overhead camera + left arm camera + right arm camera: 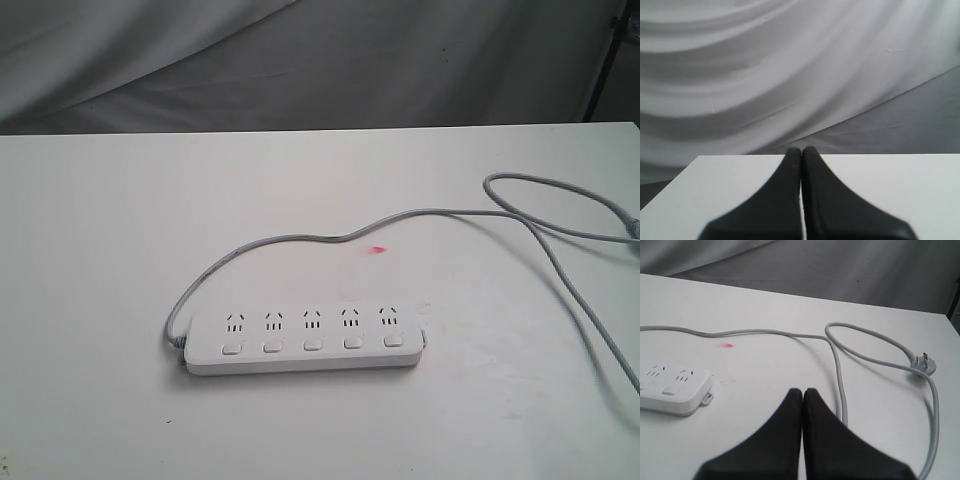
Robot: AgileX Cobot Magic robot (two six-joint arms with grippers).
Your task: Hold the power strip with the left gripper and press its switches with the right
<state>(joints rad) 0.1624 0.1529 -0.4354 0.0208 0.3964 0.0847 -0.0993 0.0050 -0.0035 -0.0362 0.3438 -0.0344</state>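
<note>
**Exterior view.** The power strip (pixel 305 340) lies flat on the white table (pixel 100 300), sockets up. Its five switches (pixel 312 346) run in a row, one below each socket. The grey cord (pixel 440 211) leaves one end, arcs behind the strip and trails off toward the table's edge. A small red mark (pixel 377 249) sits between cord and strip. No robot part shows here, so nothing is touching the strip.

**Left wrist view.** The left gripper (pixel 801 150) is clenched, its two black fingers pressed tip to tip with nothing between them. Ahead of the tips there is only bare tabletop, and past its edge a draped grey cloth (pixel 790 75). The strip is nowhere in front of this tool.

**Right wrist view.** The right gripper (pixel 803 391) is also clenched on nothing and hangs above the table. One end of the strip (pixel 670 387), with two switches showing, lies ahead of its tips and off to one side, near but apart. The cord passes just beside the fingers. Its plug (pixel 920 364) rests ahead on the opposite side from the strip.

**Step in hand.** By my reading the task has not begun, and steadying the strip comes first. The left gripper needs to spread its fingers, travel to the strip and close across one end, clear of the switches. Only then should the right gripper swing over and come down on a switch. Its closed, pointed tips look suited to pressing as they are.
</note>
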